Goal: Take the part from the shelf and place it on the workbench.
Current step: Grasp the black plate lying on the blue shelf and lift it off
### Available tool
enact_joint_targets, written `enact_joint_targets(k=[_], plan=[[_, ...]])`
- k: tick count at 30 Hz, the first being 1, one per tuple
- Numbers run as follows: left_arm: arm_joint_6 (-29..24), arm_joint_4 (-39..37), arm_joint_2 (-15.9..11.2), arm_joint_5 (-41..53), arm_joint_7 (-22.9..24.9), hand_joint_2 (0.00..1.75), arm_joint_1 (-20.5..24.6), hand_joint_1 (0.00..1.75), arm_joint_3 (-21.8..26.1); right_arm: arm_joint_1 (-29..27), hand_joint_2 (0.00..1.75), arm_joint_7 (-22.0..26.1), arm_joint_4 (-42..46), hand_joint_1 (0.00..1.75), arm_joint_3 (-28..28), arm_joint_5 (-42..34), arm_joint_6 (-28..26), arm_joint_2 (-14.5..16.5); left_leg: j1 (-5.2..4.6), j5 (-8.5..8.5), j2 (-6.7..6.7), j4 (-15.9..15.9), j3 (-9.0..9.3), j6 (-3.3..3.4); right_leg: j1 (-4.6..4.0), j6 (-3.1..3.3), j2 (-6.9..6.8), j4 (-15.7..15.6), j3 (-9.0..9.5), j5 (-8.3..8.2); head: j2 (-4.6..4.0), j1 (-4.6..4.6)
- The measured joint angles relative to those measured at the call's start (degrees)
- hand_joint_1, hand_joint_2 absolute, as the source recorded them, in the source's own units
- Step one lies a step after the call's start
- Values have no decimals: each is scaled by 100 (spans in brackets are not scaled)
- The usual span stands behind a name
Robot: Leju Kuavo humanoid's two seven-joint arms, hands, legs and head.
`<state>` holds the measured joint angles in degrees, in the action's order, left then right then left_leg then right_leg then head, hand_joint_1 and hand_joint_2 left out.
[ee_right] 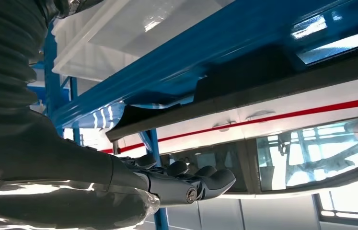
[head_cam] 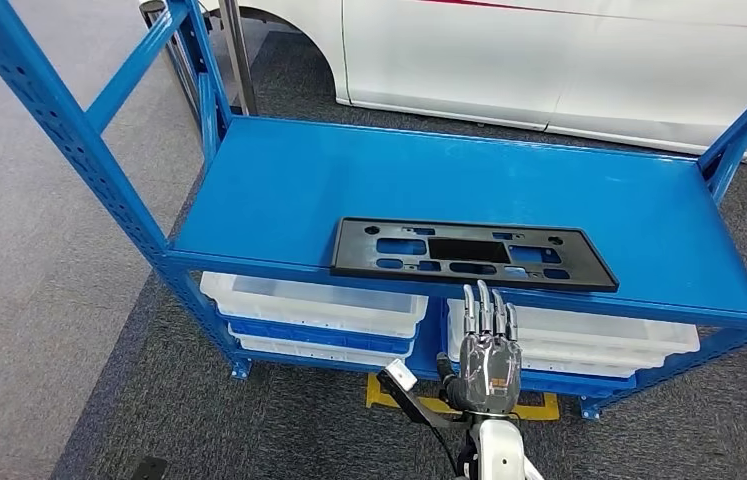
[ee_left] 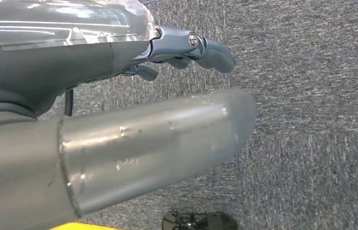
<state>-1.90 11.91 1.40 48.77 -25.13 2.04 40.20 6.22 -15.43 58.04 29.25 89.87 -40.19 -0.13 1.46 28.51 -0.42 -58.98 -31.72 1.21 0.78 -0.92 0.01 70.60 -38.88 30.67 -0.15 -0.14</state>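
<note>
A flat black plastic part (head_cam: 474, 254) with several cut-outs lies along the front edge of the blue shelf (head_cam: 279, 190). My right hand (head_cam: 488, 352) is raised just above and in front of that edge, fingers straight and apart, holding nothing. In the right wrist view the fingers (ee_right: 196, 184) point toward the shelf, with the dark edge of the part (ee_right: 177, 112) a short way beyond them, untouched. My left hand (ee_left: 186, 50) hangs over grey carpet, its thumb (ee_left: 157, 143) and fingers loosely extended and empty.
White and blue bins (head_cam: 314, 310) are stacked on the lower level under the shelf. A white car body (head_cam: 569, 60) stands behind it. Blue uprights (head_cam: 59, 120) frame the shelf at both ends. A yellow floor marker (head_cam: 389, 395) lies under the shelf front.
</note>
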Motion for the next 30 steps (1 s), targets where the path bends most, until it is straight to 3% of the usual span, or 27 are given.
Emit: enact_joint_targets(k=[2,3,5,8,9,11,13,14,15,17,18,19,23,25,27,28,29,30], plan=[[1,-1,3,4,6,0,1,0,2,5,175,14,-17,0,-22,0,0,11,-4,47,-9,6,57,-37,-27,62,2,-690,306,-344,0,0],[2,-1,4,5,7,0,3,0,2,8,175,19,-21,0,-29,0,0,16,-7,60,-9,9,65,-62,-50,95,2,-903,394,-393,0,0],[4,-1,6,7,9,0,2,0,3,8,175,26,-25,0,-37,0,0,28,-10,65,0,33,63,-121,-90,141,8,-1015,420,-354,0,0],[4,-1,7,7,9,0,10,0,4,9,175,32,-23,0,-46,-2,-2,52,-11,179,16,-85,27,-197,-45,219,9,-1155,505,-358,0,-2],[4,0,6,8,10,0,14,0,5,11,175,45,-22,0,-50,-2,-2,63,-12,306,18,-320,-74,-209,-32,253,1,-1199,551,-360,0,-4],[3,0,4,16,15,0,8,0,14,11,175,83,-23,0,-61,-1,-2,85,-11,611,19,-1043,-441,-226,-50,307,-16,-1213,604,-333,0,-7],[7,0,4,45,21,0,-9,0,25,7,175,136,-23,0,-84,-1,-1,106,-11,714,20,-1581,-786,-245,-66,330,-13,-1199,637,-292,0,-8],[10,0,3,63,23,0,-14,0,30,7,175,165,-23,0,-99,-1,-1,120,-10,603,21,-1571,-830,-250,-69,330,-7,-1187,659,-266,0,-8],[12,0,1,79,23,0,-14,0,32,9,175,188,-22,0,-114,-1,0,135,-10,390,22,-1348,-767,-248,-68,322,0,-1172,689,-235,0,-8],[15,0,-6,102,24,0,-8,0,38,17,175,223,-21,0,-134,-1,0,168,-16,-49,28,-609,-467,-230,-72,283,10,-1133,751,-155,0,-7],[16,0,-9,113,24,0,-1,0,42,25,175,238,-21,0,-141,0,0,183,-27,-148,24,-319,-339,-209,-81,255,15,-1107,758,-121,0,-7],[17,0,-9,124,24,0,2,0,48,33,175,251,-21,0,-150,0,-1,196,-38,-169,20,-154,-268,-186,-89,225,18,-1089,754,-99,0,-5],[20,-1,-7,146,24,0,-7,0,102,63,175,267,-18,0,-188,0,-2,226,-32,-127,2,-44,-215,-78,-92,132,20,-1030,729,-26,0,-3],[20,0,-5,157,23,0,-1,0,121,80,175,273,-14,0,-200,0,-2,227,-10,-120,7,-12,-175,-15,-68,68,17,-593,528,210,0,-3],[20,0,-5,174,23,0,2,0,129,85,175,286,-16,0,-204,-1,-2,227,-11,-91,11,-11,-149,18,-42,22,14,163,112,504,0,-3],[20,0,-5,179,23,0,0,0,131,83,175,295,-18,0,-205,-2,-2,227,-11,-75,10,-12,-131,22,-30,9,13,440,-66,554,0,-3],[20,0,-5,183,23,0,-1,0,132,82,175,306,-20,0,-208,-2,-2,228,-11,-54,7,-13,-105,20,-20,5,13,520,-154,483,0,-3],[22,0,-5,187,23,0,-3,0,133,85,175,326,-21,0,-212,-2,-2,232,-11,-28,0,-13,-65,12,-13,12,13,371,-127,290,0,-3]])
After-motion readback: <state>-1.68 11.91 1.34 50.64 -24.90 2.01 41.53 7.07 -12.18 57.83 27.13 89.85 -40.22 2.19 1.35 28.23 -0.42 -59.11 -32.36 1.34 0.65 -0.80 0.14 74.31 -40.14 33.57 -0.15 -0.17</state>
